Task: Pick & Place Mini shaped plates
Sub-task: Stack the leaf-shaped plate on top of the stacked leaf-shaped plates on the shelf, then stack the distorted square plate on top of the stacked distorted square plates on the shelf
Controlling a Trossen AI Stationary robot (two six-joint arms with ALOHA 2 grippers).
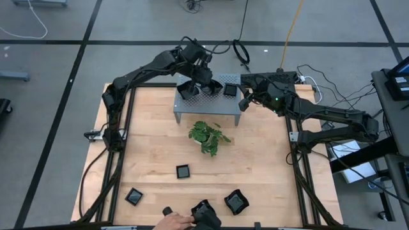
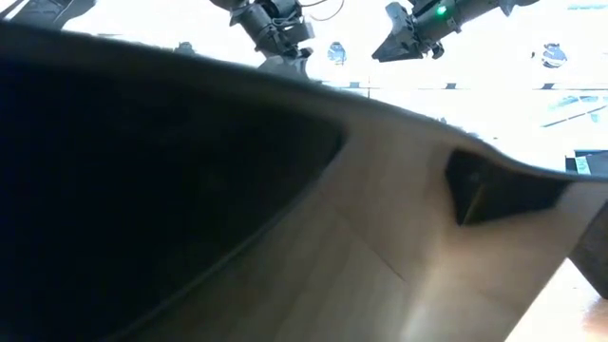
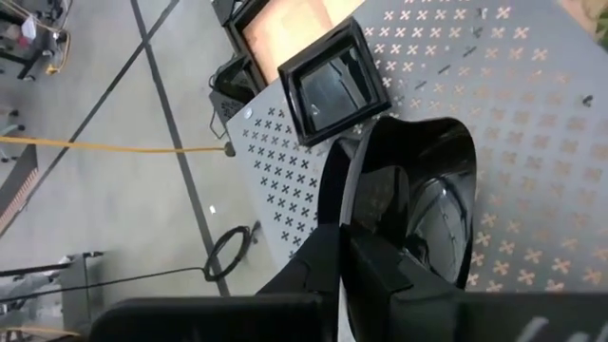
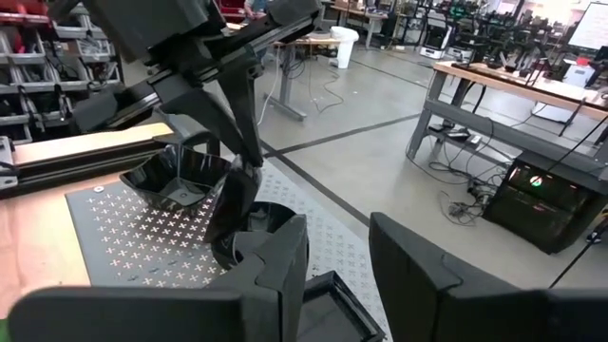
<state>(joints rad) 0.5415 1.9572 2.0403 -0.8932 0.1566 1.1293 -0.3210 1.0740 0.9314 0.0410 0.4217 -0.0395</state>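
- The left gripper point(image 1: 192, 86) is over the middle of the grey perforated stand point(image 1: 208, 107), fingers clamped on the rim of a rounded black plate point(image 3: 418, 204) that sits right at the stand's surface.
- Another square plate point(image 1: 230, 89) lies on the stand just beside it, toward the right arm.
- The right gripper point(image 1: 245, 101) hovers at the stand's right end, fingers spread apart and holding nothing.
- More plates are on the wooden table point(image 1: 153, 147): a small square one point(image 1: 183, 171) in front of the green plant point(image 1: 208, 136), one point(image 1: 134, 196) near the front left, a wavy one point(image 1: 236, 202) front right.
- A person's hand point(image 1: 174, 221) at the front edge is touching another plate point(image 1: 206, 214).
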